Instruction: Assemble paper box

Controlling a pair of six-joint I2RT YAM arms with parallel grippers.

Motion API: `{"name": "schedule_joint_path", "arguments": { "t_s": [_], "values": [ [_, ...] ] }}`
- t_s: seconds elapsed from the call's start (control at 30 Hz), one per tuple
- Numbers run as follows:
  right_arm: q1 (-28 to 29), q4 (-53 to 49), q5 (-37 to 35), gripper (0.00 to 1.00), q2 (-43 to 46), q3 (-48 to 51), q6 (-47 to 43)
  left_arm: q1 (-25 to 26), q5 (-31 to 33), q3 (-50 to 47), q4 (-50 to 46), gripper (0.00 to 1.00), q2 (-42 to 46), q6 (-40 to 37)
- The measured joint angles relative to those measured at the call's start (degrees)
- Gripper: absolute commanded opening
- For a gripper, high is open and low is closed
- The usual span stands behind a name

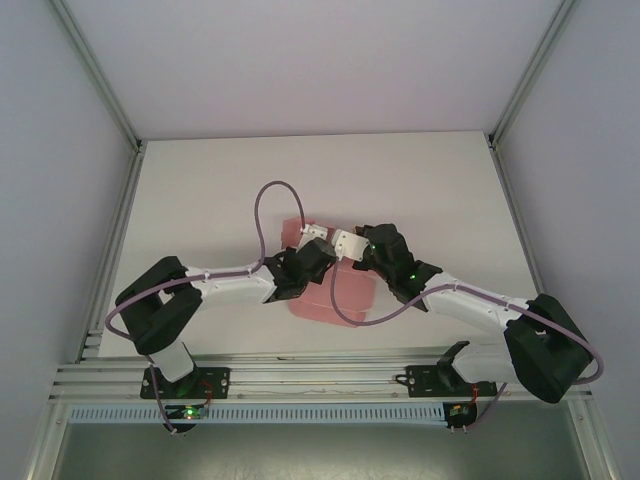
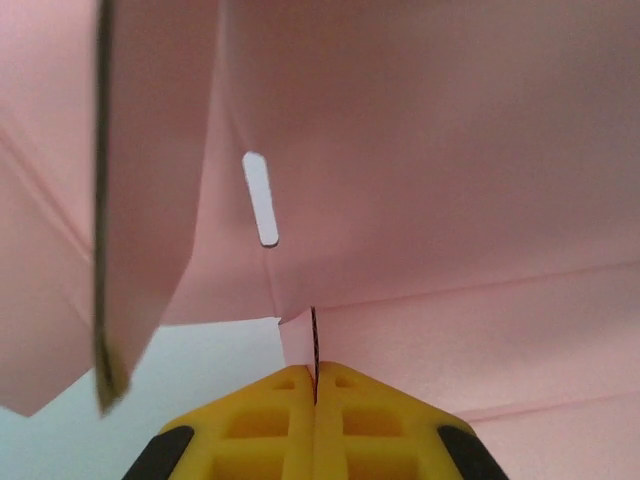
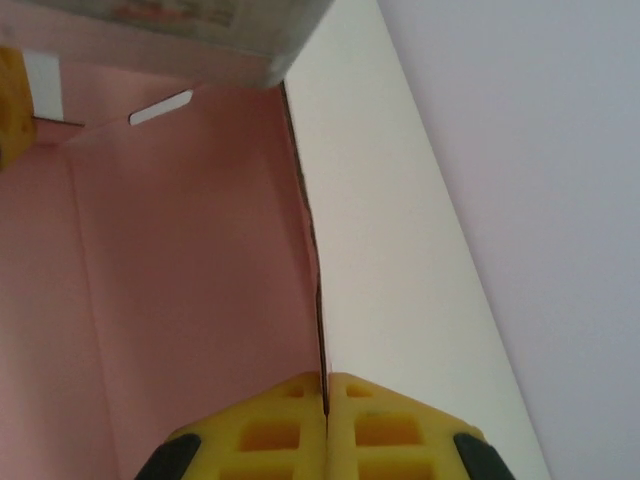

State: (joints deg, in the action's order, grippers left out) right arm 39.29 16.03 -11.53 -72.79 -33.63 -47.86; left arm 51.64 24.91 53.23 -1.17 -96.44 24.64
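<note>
Left hand (image 2: 313, 374): the two yellow fingers are pressed together with a thin edge of pink card caught between them. The card's dark cut edge runs up out of the seam where the fingers meet.
Left hand from above (image 1: 319, 233): it sits over the far part of the pink card at mid-tabletop, pointing right toward the other hand.
Right hand (image 3: 326, 385): its fingers are also closed tight, pinching the rim of a pink panel. That panel's edge rises straight from the seam toward the top of the wrist view.
Right hand from above (image 1: 346, 242): it is just beside the left hand's tips, the two facing each other. Whether they touch cannot be told.
Paper box (image 1: 352, 292): part-folded pink card near the centre of the tabletop, below and between the two wrists and clamped by both hands.
Paper box, left wrist view (image 2: 450, 150): broad pink panels with creases stand close ahead of the fingers, with one flap hanging at the left.
Paper box, right wrist view (image 3: 180, 260): a pink panel stands to the left of the pinched edge.
Slot (image 2: 260, 198): a narrow rounded cut-out in the card above the left fingers. A similar cut-out shows near the top of the right wrist view.
Tabletop (image 1: 200, 200): white, with the card well inside its edges.
</note>
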Motion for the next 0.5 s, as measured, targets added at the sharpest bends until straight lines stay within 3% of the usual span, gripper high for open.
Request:
{"name": "schedule_joint_path", "arguments": {
  "t_s": [0.27,0.3,0.43,0.5],
  "values": [
    [0.6,1.3,-1.3,0.00,0.0,1.2,-0.7,0.2,2.4,2.0,-3.3,0.01,-0.7,2.1],
    [0.6,1.4,-1.3,0.00,0.0,1.2,-0.8,0.2,2.4,2.0,-3.4,0.06,-0.7,2.6],
    [1.2,2.6,-0.7,0.00,0.0,1.4,-1.0,0.5,2.4,-0.5,-2.6,0.41,2.4,3.8],
    [1.9,3.3,-0.4,0.00,0.0,1.8,-1.8,1.2,2.6,-2.9,-2.3,0.53,6.7,4.6]
  ]
}}
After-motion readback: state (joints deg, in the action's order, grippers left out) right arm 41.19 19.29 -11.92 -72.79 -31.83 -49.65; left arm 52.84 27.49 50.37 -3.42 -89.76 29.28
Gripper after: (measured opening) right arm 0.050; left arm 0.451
